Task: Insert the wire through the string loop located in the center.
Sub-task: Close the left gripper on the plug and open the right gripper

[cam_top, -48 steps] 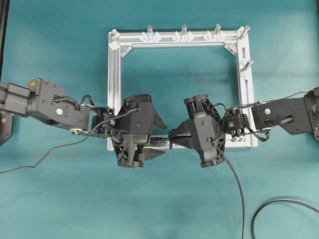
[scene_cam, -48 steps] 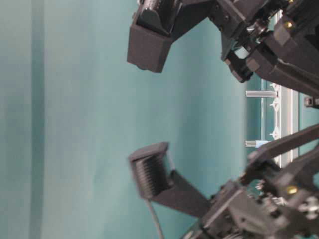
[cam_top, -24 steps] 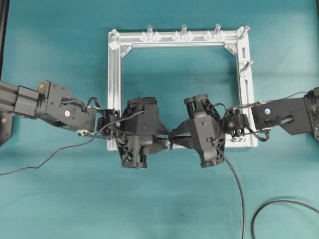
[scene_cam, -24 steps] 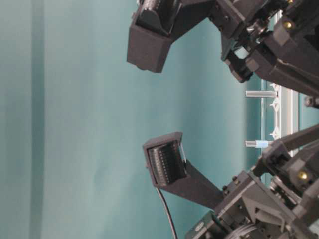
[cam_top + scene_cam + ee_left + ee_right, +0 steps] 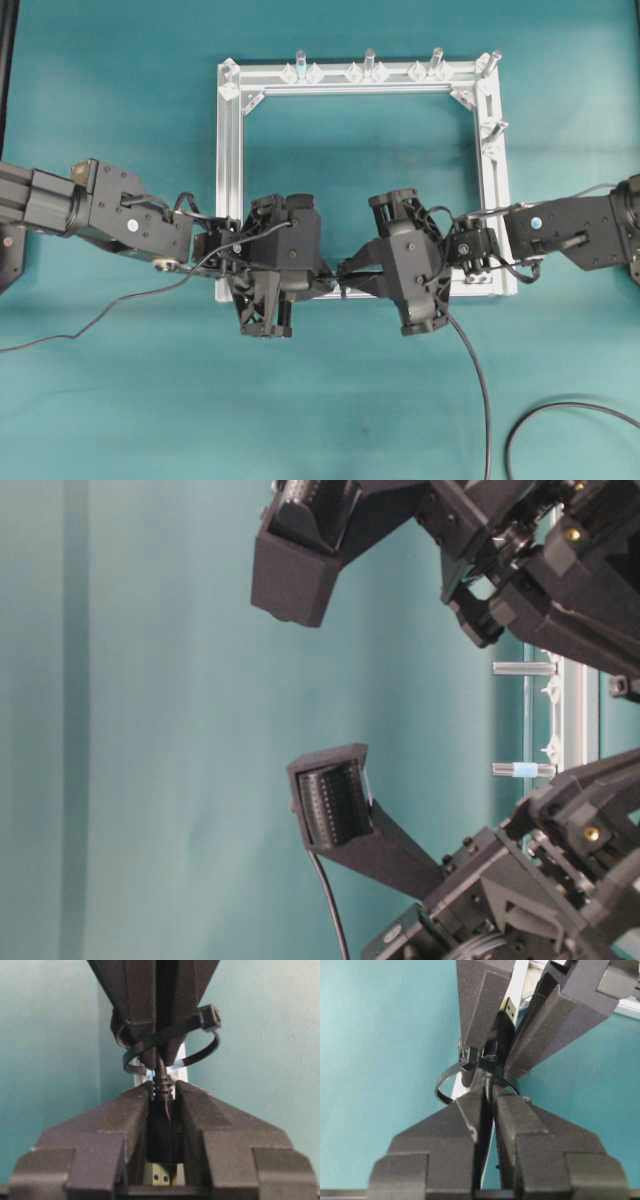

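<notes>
The wire's plug [image 5: 162, 1130] sits between the jaws of my left gripper [image 5: 164, 1091], which is shut on it. Its metallic tip [image 5: 161, 1175] points back toward the wrist. The black string loop [image 5: 212, 1050] circles the wire just beyond the plug, over the silver frame bar. My right gripper [image 5: 489, 1092] is shut on the thin wire [image 5: 489, 1082] on the other side of the string loop [image 5: 442, 1082]. From overhead, the left gripper [image 5: 322, 285] and right gripper [image 5: 347, 282] meet tip to tip at the frame's near bar, and the wire [image 5: 470, 365] trails off to the lower right.
The square aluminium frame [image 5: 230, 180] lies on teal cloth, with clear pegs on its far bar [image 5: 368, 62] and right bar [image 5: 492, 130]. Wire slack curls at the bottom right [image 5: 560, 408]. A grey arm cable [image 5: 90, 315] runs off to the left.
My left gripper's wide-open fingers have come together on the plug. The right gripper has held still, shut on the wire.
</notes>
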Motion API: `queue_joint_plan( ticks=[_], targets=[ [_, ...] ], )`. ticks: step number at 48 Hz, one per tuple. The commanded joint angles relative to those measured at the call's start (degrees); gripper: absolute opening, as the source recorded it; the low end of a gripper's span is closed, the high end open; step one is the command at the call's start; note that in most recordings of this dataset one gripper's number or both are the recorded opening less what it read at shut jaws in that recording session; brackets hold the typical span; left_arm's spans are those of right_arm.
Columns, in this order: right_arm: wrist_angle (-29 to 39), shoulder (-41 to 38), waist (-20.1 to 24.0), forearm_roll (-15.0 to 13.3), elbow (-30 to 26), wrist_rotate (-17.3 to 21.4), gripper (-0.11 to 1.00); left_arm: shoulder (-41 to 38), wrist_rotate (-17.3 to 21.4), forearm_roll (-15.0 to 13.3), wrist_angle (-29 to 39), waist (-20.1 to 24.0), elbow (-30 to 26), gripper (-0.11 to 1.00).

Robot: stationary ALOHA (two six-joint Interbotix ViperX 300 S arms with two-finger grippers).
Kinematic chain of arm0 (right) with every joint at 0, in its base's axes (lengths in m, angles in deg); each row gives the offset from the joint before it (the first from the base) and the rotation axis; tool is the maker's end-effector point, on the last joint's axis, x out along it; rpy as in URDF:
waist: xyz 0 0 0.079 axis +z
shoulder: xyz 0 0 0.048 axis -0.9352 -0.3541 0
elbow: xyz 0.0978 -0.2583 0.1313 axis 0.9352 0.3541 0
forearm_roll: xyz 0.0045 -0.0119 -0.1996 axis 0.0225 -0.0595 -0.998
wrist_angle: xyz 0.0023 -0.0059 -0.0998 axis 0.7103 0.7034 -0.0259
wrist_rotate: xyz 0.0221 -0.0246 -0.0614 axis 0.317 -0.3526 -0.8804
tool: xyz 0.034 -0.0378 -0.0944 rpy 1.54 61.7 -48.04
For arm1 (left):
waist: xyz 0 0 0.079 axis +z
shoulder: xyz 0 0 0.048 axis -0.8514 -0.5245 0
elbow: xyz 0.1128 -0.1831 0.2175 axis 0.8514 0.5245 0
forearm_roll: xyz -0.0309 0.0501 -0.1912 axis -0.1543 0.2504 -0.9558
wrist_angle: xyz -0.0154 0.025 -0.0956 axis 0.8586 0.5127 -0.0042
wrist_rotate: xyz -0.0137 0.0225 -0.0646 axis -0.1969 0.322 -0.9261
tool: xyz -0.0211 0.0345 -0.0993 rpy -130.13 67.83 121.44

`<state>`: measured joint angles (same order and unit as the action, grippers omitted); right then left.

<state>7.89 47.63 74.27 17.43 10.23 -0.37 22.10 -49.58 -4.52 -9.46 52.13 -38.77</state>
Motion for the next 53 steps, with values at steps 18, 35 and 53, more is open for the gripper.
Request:
queue_joint_plan(
  ticks=[18,35,53],
  targets=[
    [-0.35,1.14,0.44,-0.09,-0.70,0.26,0.07,1.93,-0.09,0.18,-0.09,-0.44,-0.97,0.16],
    [-0.44,1.14,0.35,-0.09,0.00,0.09,0.07,1.93,-0.09,0.18,0.97,-0.70,-1.58,0.16],
    [-0.26,1.32,0.44,0.00,0.44,0.35,0.15,1.93,-0.26,0.18,1.14,-0.70,-1.76,0.16]
  ],
)
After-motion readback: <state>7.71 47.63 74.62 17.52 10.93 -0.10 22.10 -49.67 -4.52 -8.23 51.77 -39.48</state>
